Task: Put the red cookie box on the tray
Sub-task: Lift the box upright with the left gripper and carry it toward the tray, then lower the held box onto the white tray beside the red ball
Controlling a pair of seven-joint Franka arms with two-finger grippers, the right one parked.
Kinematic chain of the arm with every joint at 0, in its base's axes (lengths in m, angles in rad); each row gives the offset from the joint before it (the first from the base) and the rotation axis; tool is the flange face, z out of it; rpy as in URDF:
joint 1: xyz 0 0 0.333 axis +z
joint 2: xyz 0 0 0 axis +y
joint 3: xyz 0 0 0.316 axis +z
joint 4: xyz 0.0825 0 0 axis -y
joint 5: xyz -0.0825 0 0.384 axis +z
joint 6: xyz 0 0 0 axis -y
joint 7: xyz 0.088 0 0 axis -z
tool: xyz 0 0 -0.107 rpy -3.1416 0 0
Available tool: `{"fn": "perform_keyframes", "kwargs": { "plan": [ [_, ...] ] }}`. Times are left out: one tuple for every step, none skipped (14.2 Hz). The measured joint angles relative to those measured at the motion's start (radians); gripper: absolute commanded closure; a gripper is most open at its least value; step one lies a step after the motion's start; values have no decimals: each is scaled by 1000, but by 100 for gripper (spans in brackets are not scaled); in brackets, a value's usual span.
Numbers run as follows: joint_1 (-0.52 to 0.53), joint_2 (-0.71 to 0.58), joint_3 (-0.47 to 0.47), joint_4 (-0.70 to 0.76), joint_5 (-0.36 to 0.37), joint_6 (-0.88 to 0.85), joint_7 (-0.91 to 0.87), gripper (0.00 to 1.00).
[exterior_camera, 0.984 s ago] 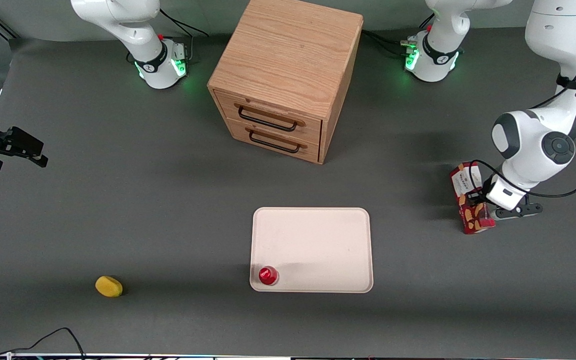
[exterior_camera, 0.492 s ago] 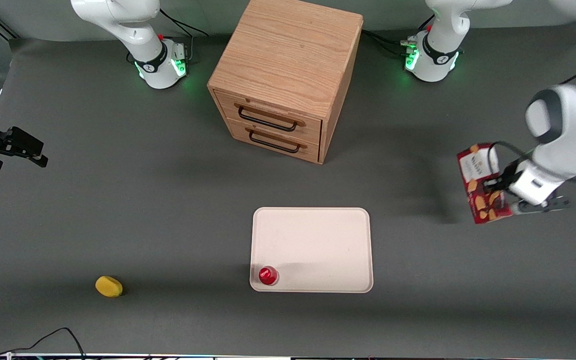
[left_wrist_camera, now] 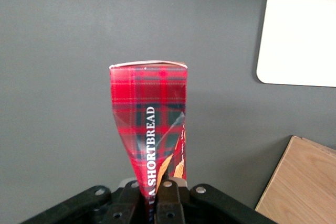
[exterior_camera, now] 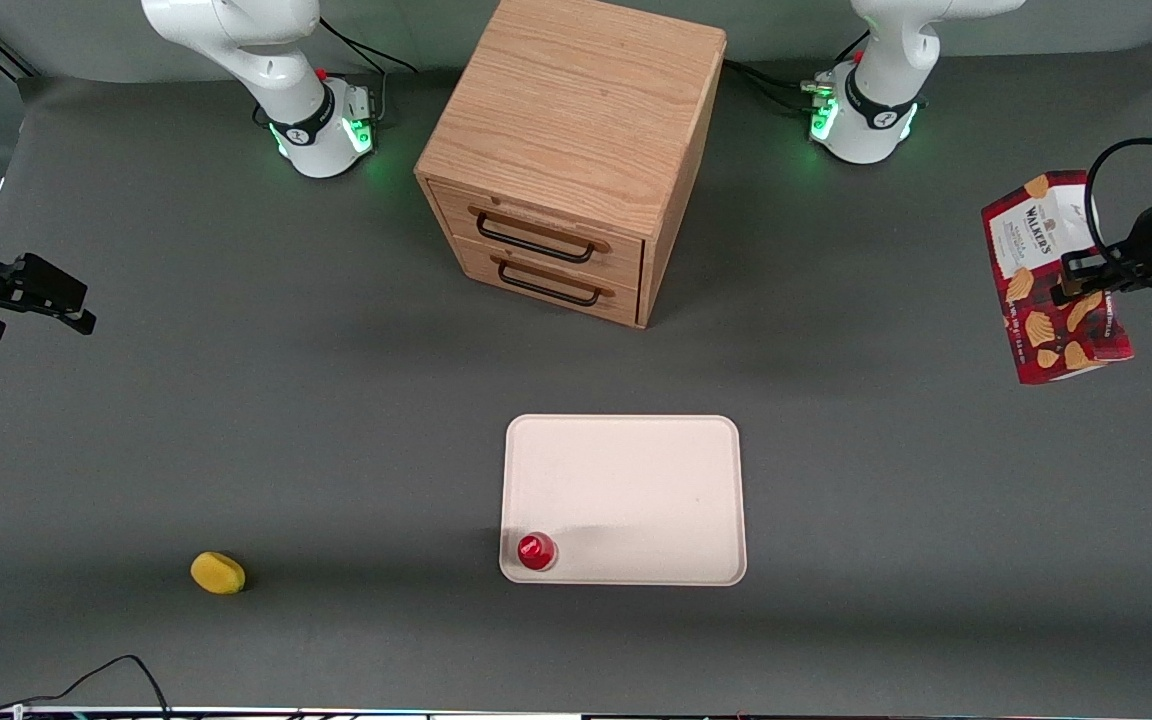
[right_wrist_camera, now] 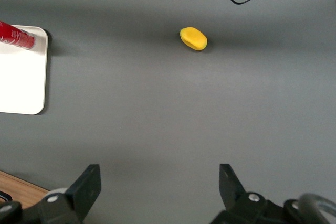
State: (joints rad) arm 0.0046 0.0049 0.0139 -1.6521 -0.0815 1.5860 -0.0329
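the gripper (exterior_camera: 1086,283) is pinching the red cookie box (exterior_camera: 1051,275) by one thin edge, up in the air, well off from the tray (exterior_camera: 626,480) toward the working arm's end. the carton looks twisted in that grip, so it could slip or land on the red cap (exterior_camera: 536,551) in the tray's corner.

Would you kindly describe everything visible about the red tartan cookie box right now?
The long flat dark-red tartan cardboard cookie box carries a white label panel, tan cookie pictures and the word SHORTBREAD along one side. It hangs lifted off the grey table, toward the working arm's end, tilted. The left arm's black pincer is shut on the middle of one long side of it, and the carton looks pinched and creased there. Nothing else touches it; it is well clear of the pale pinkish-beige rectangular tray.
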Motion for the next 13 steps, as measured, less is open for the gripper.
{"fn": "perform_keyframes", "kwargs": {
  "plan": [
    [-1,7,-18,7,0,0,-24,100],
    [-3,18,-43,15,0,1,-61,100],
    [-6,33,-76,28,-1,3,-113,100],
    [-13,51,-111,46,-1,6,-169,100],
    [-25,78,-146,70,-1,10,-227,100],
    [-45,111,-174,98,-1,21,-288,100],
    [-75,151,-191,128,1,41,-349,100],
    [-115,195,-199,159,8,65,-408,100],
    [-162,246,-202,189,21,94,-470,100],
    [-209,296,-203,216,35,127,-530,100],
    [-251,345,-204,240,50,163,-587,100],
    [-290,395,-204,261,69,202,-640,100],
    [-323,442,-204,280,86,245,-686,100]
  ]
}}
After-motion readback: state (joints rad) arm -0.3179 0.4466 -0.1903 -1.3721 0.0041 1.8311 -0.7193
